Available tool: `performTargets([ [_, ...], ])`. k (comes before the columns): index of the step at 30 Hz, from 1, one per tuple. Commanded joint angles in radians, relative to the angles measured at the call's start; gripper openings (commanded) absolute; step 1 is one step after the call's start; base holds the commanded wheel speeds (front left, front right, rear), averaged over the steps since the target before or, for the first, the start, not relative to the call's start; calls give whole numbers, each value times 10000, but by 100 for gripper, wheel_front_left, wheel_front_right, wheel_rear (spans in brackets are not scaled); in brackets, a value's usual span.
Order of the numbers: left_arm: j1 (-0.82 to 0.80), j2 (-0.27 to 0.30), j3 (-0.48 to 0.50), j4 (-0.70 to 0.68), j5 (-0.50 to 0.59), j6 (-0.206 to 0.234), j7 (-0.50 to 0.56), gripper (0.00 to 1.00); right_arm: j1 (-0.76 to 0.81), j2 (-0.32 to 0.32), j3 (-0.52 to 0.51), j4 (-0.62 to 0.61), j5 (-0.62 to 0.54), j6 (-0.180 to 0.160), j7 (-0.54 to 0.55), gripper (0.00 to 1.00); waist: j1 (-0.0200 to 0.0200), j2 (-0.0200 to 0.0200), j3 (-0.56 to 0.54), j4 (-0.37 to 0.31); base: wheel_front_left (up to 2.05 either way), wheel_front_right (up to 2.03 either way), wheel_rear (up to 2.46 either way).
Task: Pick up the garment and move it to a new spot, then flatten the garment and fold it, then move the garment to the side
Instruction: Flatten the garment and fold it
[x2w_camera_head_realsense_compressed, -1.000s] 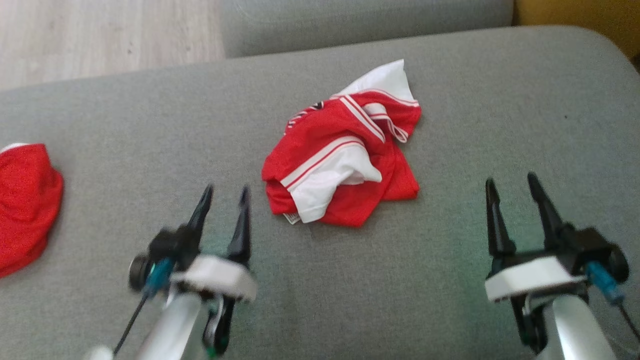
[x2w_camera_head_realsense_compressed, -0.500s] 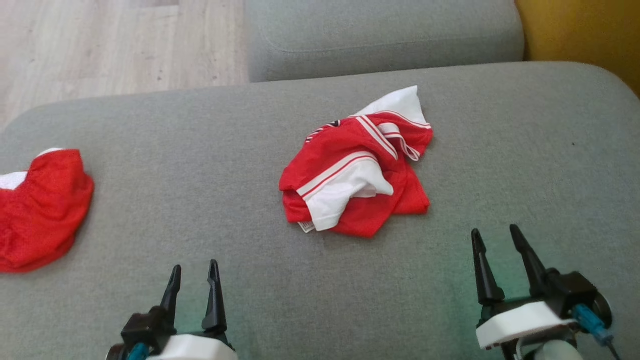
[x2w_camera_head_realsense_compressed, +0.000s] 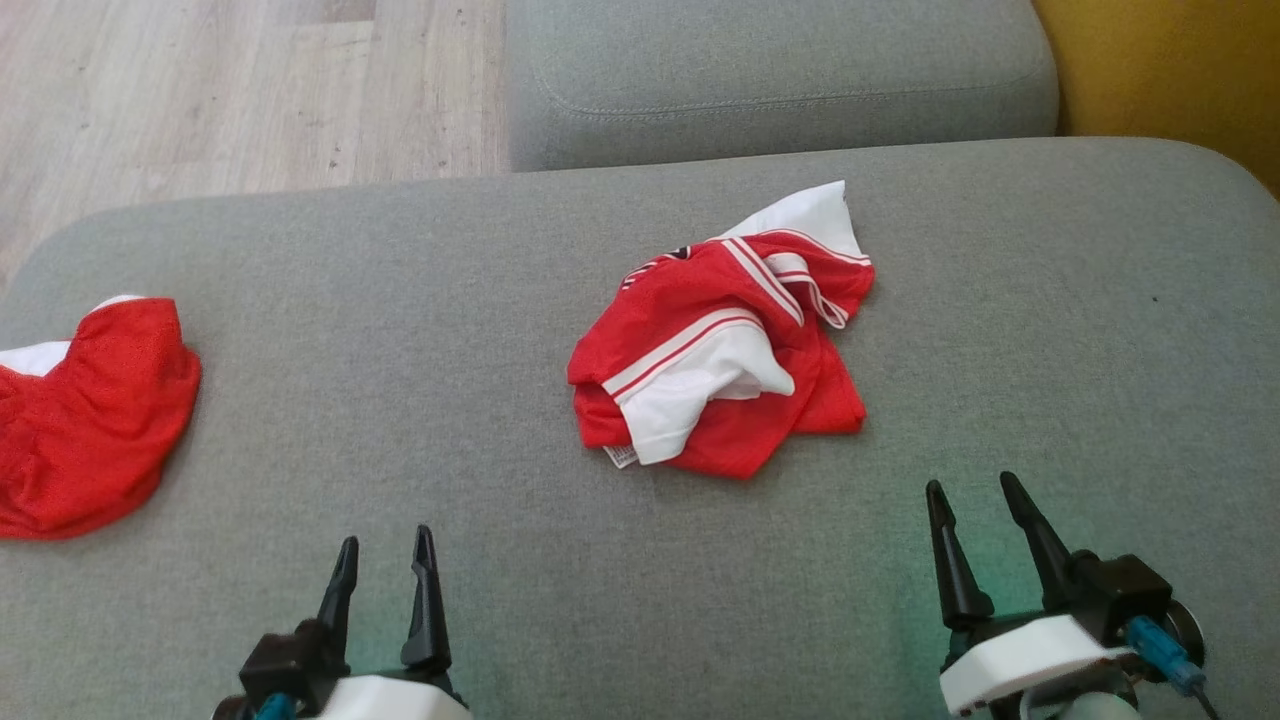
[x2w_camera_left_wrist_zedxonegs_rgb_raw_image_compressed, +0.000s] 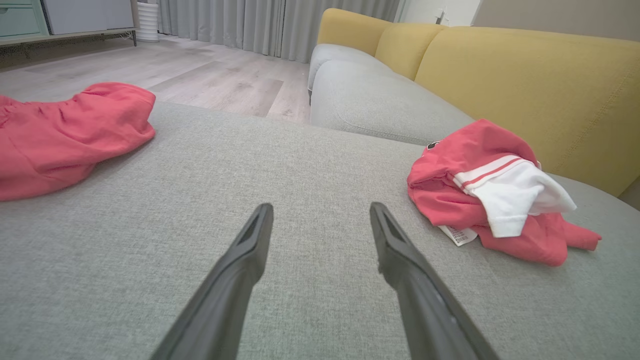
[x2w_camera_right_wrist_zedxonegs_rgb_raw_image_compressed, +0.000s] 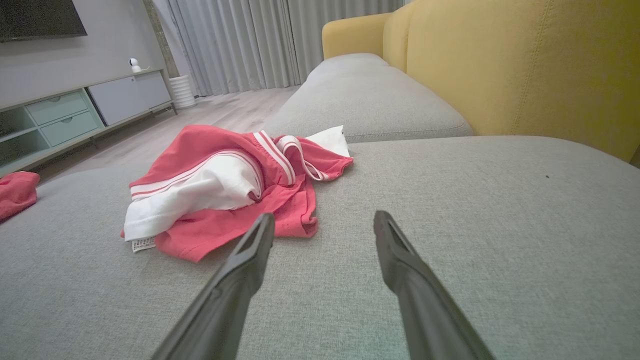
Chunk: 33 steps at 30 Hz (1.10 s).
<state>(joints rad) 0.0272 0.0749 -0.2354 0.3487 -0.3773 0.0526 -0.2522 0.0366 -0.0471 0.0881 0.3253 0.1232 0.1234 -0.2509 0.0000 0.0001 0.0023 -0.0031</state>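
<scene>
Crumpled jersey (x2w_camera_head_realsense_compressed: 720, 350) lying ahead of the left tool (x2w_camera_head_realsense_compressed: 385, 545) and the right tool (x2w_camera_head_realsense_compressed: 970, 485), both gaping wide and holding nothing

The red-and-white jersey is sitting bunched midway on the grey sofa cushion (x2w_camera_head_realsense_compressed: 400, 330), touching neither tool. A pinch into the heap is risking catching several layers, or only the white flap, and lifting it tangled. The other red garment (x2w_camera_head_realsense_compressed: 90, 420) at the left could be getting mistaken for it. The jersey's collar, hem and lower layers are hiding inside the folds, and the other garment is running off frame.
</scene>
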Motion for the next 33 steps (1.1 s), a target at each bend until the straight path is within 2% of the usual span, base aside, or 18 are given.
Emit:
performTargets([
  [1,-257,-35,313,-246,42,42,-95,100,-287,-32,228,-258,22,73,-109,100,0,-1,3,3,0,0,0],
  [16,-392,-18,232,-191,107,77,-95,100,-512,-32,70,-270,-172,73,-109,100,0,-1,178,143,0,0,0],
  [22,-548,-12,216,-304,165,97,-95,100,-1283,-32,390,-90,-347,73,-109,100,0,-1,610,390,0,0,0],
  [28,-802,-33,140,-409,241,95,-95,100,-2662,-32,822,936,-549,73,64,100,0,-1,1160,820,0,0,0],
  [33,-1103,-89,58,-501,256,125,-95,100,-3860,-32,1068,2335,-669,73,476,100,0,-1,1638,1376,0,0,0],
])
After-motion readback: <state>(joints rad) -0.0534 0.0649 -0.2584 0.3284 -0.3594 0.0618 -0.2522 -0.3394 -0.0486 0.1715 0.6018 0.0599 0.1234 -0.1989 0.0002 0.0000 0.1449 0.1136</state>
